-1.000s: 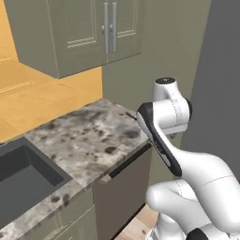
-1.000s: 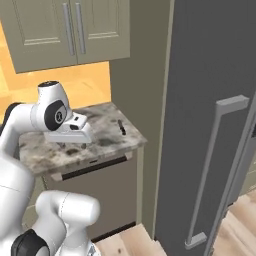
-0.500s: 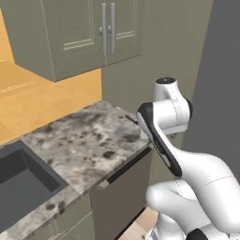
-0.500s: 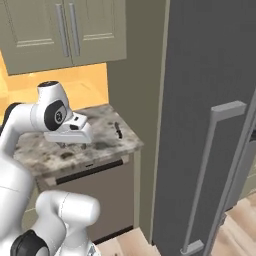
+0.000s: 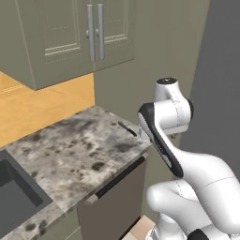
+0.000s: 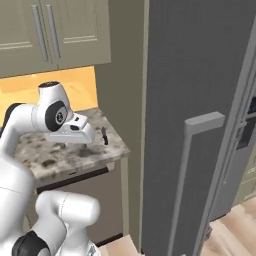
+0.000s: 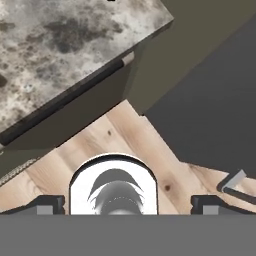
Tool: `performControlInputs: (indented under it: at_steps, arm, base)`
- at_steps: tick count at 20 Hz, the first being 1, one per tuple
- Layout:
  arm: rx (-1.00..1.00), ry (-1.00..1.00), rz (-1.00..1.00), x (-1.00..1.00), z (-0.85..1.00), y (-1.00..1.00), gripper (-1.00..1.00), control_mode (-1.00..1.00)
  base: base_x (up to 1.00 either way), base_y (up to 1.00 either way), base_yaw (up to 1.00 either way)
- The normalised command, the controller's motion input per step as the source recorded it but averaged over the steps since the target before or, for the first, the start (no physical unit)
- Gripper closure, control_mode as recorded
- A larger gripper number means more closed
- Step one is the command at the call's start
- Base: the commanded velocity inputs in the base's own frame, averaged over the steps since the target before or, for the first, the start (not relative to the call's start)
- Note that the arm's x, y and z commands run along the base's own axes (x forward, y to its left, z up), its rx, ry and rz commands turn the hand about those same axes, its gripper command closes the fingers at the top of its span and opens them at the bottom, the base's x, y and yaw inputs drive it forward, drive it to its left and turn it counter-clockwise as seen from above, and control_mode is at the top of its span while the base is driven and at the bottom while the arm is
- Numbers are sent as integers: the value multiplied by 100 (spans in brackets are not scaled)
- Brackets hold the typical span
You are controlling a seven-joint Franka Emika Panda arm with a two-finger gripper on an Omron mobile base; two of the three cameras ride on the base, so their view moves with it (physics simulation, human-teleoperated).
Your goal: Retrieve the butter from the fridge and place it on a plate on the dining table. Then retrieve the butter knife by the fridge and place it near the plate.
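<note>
The butter knife (image 5: 127,129) is a slim dark piece lying on the marbled counter (image 5: 70,150) near its right end, beside the fridge (image 5: 220,70); it is also visible from the other side (image 6: 104,136). The fridge (image 6: 200,75) is tall and dark grey, and the door facing me is shut, with a long grey bar handle (image 6: 196,170). My gripper (image 7: 127,204) is open and empty, its tips wide apart, pointing down at the wooden floor in front of the counter. My white hand (image 6: 74,131) hangs just left of the knife. The butter, the plate and the dining table are out of view.
A dark sink (image 5: 16,194) is set into the counter at the left. Olive-green wall cabinets (image 5: 79,33) hang above it. Under the counter sits a dark front with a bar handle (image 5: 119,177). An olive panel (image 6: 125,75) separates the counter from the fridge.
The whole picture has shifted as the base drives: the counter slides left and the fridge fills more of the right base view. The arm keeps its pose, jaws still open.
</note>
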Motion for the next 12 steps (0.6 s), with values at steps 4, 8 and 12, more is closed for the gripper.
performControlInputs:
  at_steps: [4, 8, 12]
  arm:
    - [0, 0, 0, 0, 0, 0, -100, 100]
    - [0, 0, 0, 0, 0, 0, -100, 100]
    - [0, 0, 0, 0, 0, 0, -100, 100]
  base:
    - [53, 0, 0]
    - [59, 0, 0]
    - [46, 0, 0]
